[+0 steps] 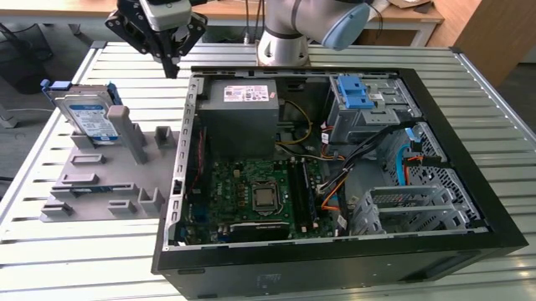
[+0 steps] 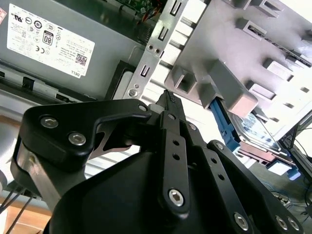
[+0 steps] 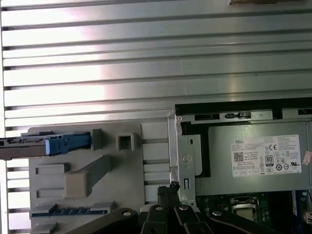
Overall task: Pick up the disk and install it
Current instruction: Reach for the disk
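Jaws are pressing together on nothing, so your gripper [image 1: 172, 68] is hanging empty just outside the computer case [image 1: 335, 276], off the corner where the power supply [image 1: 243, 116] is sitting. In the first wrist view the fingertips [image 3: 165, 192] are pointing at the case's metal edge beside that corner. The disk [image 1: 90, 118] is standing tilted on its edge in the grey holder [image 1: 100, 182], on the exterior view's left of the case, well apart from your gripper.
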`<move>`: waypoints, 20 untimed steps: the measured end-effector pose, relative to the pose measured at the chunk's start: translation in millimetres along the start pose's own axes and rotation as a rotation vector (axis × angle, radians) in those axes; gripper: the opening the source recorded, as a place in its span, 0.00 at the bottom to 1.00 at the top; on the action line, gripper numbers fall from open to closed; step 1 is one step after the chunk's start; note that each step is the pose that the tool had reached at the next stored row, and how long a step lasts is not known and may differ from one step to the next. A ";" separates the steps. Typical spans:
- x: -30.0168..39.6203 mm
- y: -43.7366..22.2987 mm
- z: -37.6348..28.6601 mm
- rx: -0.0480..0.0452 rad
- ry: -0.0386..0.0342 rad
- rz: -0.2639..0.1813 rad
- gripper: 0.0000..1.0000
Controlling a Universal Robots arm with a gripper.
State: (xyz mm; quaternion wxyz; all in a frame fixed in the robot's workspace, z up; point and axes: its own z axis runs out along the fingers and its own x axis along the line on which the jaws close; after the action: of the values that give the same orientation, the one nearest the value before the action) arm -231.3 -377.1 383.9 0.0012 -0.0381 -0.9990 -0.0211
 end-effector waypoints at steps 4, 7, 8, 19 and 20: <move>5.2 0.8 0.5 -0.0001 -0.0001 0.000 0.11; 8.8 1.5 0.9 -0.0001 -0.0001 0.000 0.11; 9.9 1.7 1.1 -0.0001 -0.0001 0.000 0.11; 21.3 3.4 2.4 -0.0001 0.0001 0.000 0.11; 22.6 3.6 2.5 0.0000 0.0003 0.000 0.11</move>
State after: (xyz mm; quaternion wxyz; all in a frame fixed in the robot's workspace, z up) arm -253.5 -371.7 381.6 0.0013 -0.0382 -0.9990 -0.0212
